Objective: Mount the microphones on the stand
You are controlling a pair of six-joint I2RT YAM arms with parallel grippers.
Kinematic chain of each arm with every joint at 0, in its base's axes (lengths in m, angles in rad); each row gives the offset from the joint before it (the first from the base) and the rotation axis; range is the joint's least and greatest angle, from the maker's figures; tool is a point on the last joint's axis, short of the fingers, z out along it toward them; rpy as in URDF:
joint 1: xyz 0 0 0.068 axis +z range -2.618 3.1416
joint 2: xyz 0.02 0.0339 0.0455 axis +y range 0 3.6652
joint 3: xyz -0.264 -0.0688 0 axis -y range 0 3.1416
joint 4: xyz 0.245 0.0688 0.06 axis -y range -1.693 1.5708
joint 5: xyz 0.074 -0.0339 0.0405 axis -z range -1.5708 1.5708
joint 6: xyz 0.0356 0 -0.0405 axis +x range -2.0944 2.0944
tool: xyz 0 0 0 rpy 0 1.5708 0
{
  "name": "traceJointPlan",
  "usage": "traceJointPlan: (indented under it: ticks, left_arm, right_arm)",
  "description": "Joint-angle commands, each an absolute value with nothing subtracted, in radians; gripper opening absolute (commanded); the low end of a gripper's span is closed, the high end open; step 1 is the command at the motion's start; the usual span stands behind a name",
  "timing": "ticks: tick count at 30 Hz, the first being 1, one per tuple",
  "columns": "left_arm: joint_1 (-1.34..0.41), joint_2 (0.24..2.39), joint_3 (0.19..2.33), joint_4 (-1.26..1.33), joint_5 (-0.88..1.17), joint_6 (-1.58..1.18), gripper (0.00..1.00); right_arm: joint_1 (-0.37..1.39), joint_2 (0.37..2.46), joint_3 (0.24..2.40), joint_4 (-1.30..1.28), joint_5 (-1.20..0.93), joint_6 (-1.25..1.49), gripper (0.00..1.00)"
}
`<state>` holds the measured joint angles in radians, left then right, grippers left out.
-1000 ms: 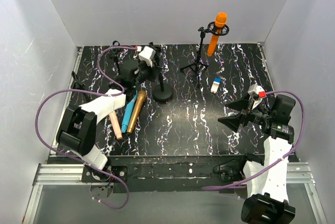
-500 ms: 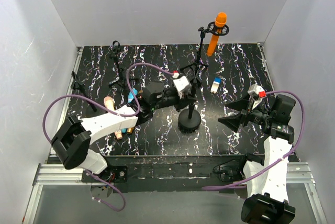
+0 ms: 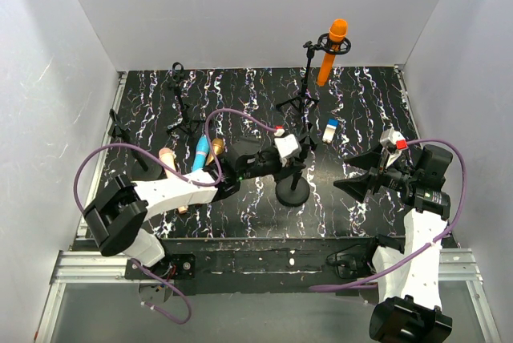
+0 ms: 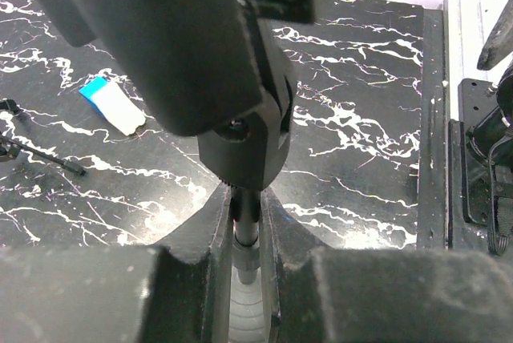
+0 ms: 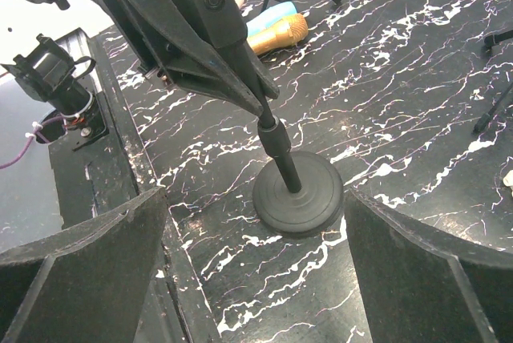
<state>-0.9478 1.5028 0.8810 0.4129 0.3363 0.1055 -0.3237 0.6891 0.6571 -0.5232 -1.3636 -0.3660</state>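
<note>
The black, white-veined surface (image 3: 361,94) fills the floor of the white-walled booth. The left arm reaches across it toward the middle, and the left hand (image 4: 246,239) is clamped tight on the thin pole of a round-based stand (image 5: 298,199). That stand is upright, with its disc foot flat on the surface near the front centre. The right hand (image 3: 343,177) hangs just to the right of that foot with its fingers spread wide and nothing between them (its own camera looks straight at the stand's base).

At the back, a tripod stand (image 3: 298,102) carries the orange microphone (image 3: 333,50) in its clip, tilted head-up. A second tripod stand (image 3: 183,110) is at back left, and another round-based stand is by the left edge; neither carries a microphone.

The other three microphones lie side by side on the left half of the surface, partly under the left arm, with their heads pointing to the back: the pink-beige microphone (image 3: 167,155) is farthest left, then the light blue microphone (image 3: 198,155), then the gold microphone (image 3: 217,147).

A small blue-and-white block (image 3: 330,129) lies on the surface, right of the tripod stand's legs.
</note>
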Motion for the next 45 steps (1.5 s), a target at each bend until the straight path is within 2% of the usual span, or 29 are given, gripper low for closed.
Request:
traceJointPlan:
  ticks: [1, 5, 7, 12, 18, 20, 25, 27, 28, 29, 37, 45]
  left_arm:
    - [-0.96, 1.451, 0.858, 0.448, 0.298, 0.12, 0.14]
    - [-0.96, 1.43, 0.848, 0.437, 0.285, 0.109, 0.34]
    - [-0.96, 1.417, 0.847, 0.428, 0.278, 0.101, 0.41]
    - [-0.962, 1.387, 0.844, 0.413, 0.261, 0.081, 0.55]
    - [-0.962, 1.318, 0.824, 0.364, 0.239, 0.078, 0.65]
    - [-0.962, 1.283, 0.805, 0.347, 0.224, 0.075, 0.75]
    - [-0.962, 1.158, 0.744, 0.304, 0.173, 0.061, 0.87]
    - [-0.962, 1.117, 0.721, 0.276, 0.118, 0.054, 0.89]
    - [-0.962, 1.094, 0.709, 0.258, 0.08, 0.049, 0.96]
    - [-0.962, 1.074, 0.697, 0.241, 0.045, 0.046, 0.98]
    - [-0.959, 0.966, 0.63, 0.111, -0.187, -0.041, 0.98]
    - [-0.951, 1.002, 0.643, -0.113, -0.526, -0.181, 0.98]
  right_arm:
    - [-0.318, 0.692, 0.655, -0.503, -1.37, -0.37, 0.97]
    - [-0.318, 0.69, 0.655, -0.505, -1.37, -0.371, 0.97]
    - [-0.318, 0.692, 0.655, -0.505, -1.37, -0.371, 0.97]
    - [-0.318, 0.692, 0.655, -0.505, -1.368, -0.373, 0.97]
    - [-0.318, 0.692, 0.655, -0.506, -1.367, -0.374, 0.97]
    - [-0.318, 0.692, 0.655, -0.508, -1.367, -0.374, 0.97]
    - [-0.318, 0.692, 0.657, -0.511, -1.365, -0.379, 0.97]
    - [-0.318, 0.692, 0.657, -0.512, -1.367, -0.379, 0.97]
    - [-0.318, 0.692, 0.657, -0.515, -1.365, -0.38, 0.97]
    - [-0.316, 0.692, 0.657, -0.515, -1.367, -0.382, 0.97]
    - [-0.318, 0.695, 0.657, -0.52, -1.365, -0.387, 0.97]
    - [-0.319, 0.695, 0.657, -0.52, -1.362, -0.39, 0.97]
